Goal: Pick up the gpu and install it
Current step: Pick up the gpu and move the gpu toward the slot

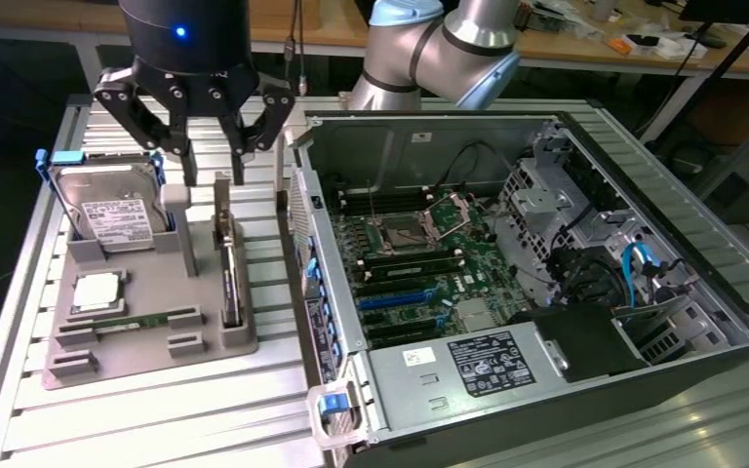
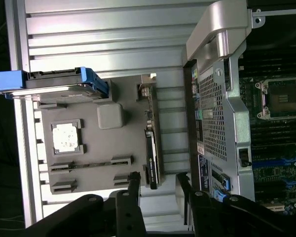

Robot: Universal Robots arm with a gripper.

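Observation:
The gpu (image 1: 230, 265) is a thin dark card standing on edge in a slot of the grey holder tray (image 1: 218, 336), on the exterior view's left. My gripper (image 1: 215, 180) hangs above the card's near part, its fingers apart and nothing between them. In the wrist view the gpu (image 2: 152, 150) runs lengthwise between the tray (image 2: 96, 168) and the computer case. The two fingertips of my gripper (image 2: 158, 186) straddle the line of the card's near end without touching it.
A hard drive (image 1: 112, 213) in a blue caddy, a processor chip (image 1: 97, 292) and a green memory stick (image 1: 134, 320) also sit in the tray. The open computer case (image 1: 687, 244) lies on the exterior view's right, motherboard (image 1: 408, 263) exposed, its rear wall (image 2: 214, 113) close beside the card.

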